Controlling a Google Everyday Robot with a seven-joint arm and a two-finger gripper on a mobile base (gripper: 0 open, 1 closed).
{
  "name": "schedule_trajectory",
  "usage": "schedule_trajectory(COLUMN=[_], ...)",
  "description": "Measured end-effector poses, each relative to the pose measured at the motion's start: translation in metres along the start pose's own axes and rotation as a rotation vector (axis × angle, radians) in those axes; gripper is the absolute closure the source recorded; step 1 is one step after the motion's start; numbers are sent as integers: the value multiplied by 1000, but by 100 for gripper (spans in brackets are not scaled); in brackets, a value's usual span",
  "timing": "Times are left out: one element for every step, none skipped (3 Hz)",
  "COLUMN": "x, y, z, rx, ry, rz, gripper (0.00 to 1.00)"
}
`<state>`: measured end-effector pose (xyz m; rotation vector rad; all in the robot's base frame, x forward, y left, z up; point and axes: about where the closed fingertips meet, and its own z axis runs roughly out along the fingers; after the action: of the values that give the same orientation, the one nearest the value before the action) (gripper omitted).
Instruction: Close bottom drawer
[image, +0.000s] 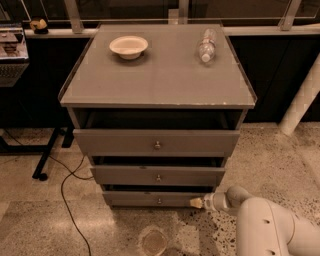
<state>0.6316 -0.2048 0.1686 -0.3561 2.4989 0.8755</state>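
Note:
A grey three-drawer cabinet stands in the middle of the camera view. The bottom drawer has the slimmest front and a tiny round knob. It stands slightly pulled out. The middle drawer and top drawer stand pulled out too. My gripper is at the bottom drawer's right end, its pale tip touching or almost touching the drawer front. My white arm comes in from the lower right.
A white bowl and a lying clear bottle rest on the cabinet top. A black cable trails over the speckled floor at left. A black stand foot is at left, a white post at right.

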Motion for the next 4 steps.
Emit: schedule_trajectory(x=[-12, -9, 20, 49], y=[-8, -7, -10, -12], z=[4, 3, -8, -17], rx=[-1, -1, -2, -1], ry=[-2, -2, -33, -50], rz=[5, 5, 63, 120], gripper=[100, 100, 100, 100])
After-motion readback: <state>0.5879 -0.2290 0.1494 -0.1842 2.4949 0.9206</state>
